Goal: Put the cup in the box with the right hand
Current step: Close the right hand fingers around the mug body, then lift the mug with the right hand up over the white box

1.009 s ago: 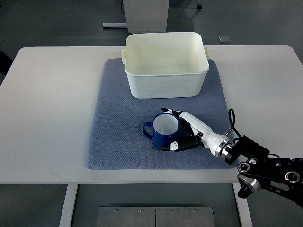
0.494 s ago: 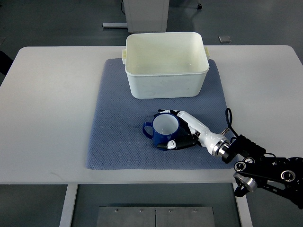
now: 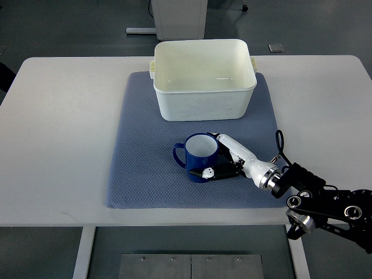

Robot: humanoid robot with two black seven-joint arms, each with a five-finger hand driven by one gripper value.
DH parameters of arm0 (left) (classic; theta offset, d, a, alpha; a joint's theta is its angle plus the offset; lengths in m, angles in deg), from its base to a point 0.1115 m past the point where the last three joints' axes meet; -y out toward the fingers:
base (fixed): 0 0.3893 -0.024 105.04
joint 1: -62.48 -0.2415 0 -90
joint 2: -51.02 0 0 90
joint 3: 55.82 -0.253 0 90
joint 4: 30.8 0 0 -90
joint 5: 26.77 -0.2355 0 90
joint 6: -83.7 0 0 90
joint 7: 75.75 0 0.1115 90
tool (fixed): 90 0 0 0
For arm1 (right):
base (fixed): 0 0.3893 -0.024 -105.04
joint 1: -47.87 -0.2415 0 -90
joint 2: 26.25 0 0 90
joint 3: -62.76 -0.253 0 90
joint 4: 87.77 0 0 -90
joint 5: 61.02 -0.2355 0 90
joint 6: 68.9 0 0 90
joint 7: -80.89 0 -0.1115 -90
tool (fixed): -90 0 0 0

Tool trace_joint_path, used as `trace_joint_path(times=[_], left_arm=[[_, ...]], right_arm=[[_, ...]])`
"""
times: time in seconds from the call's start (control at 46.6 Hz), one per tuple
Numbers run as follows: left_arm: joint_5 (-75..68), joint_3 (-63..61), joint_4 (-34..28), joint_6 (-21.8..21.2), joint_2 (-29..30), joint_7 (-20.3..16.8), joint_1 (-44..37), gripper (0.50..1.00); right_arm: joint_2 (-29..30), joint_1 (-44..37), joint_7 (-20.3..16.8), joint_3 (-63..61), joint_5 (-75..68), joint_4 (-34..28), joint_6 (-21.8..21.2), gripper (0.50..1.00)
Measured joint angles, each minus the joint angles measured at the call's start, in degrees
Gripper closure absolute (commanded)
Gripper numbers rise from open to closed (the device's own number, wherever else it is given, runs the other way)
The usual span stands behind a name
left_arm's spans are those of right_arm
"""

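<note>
Top view: your right hand (image 3: 224, 163) grips the cup (image 3: 199, 156); lift clear above the box (image 3: 204, 78) rim before lowering inside.

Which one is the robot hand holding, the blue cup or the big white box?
The blue cup. The right hand wraps around it on the mat; the white box sits untouched farther back.

Blue mat (image 3: 145, 168) spread on white table (image 3: 64, 133); grey floor beyond, small metal plate (image 3: 275, 48) at one o'clock.

Right hand (image 3: 224, 160) extended, fingers curled in grasp.
</note>
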Motion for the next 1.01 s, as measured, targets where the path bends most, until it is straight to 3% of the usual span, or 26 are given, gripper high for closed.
trace_joint_path(times=[0.386,0.622,1.009], left_arm=[[0.0,0.0,0.0,0.0,0.0,0.0,0.0,0.500],[0.0,0.0,0.0,0.0,0.0,0.0,0.0,0.500],[0.0,0.0,0.0,0.0,0.0,0.0,0.0,0.500]], right_arm=[[-0.1,-0.2,4.8,0.9,0.1,-0.6,0.0,1.000],[-0.8,-0.5,5.0,1.1,0.1,-1.7,0.0,1.000],[-5.9,-3.5,5.1,0.7,-0.8,-8.7,0.3,1.000]])
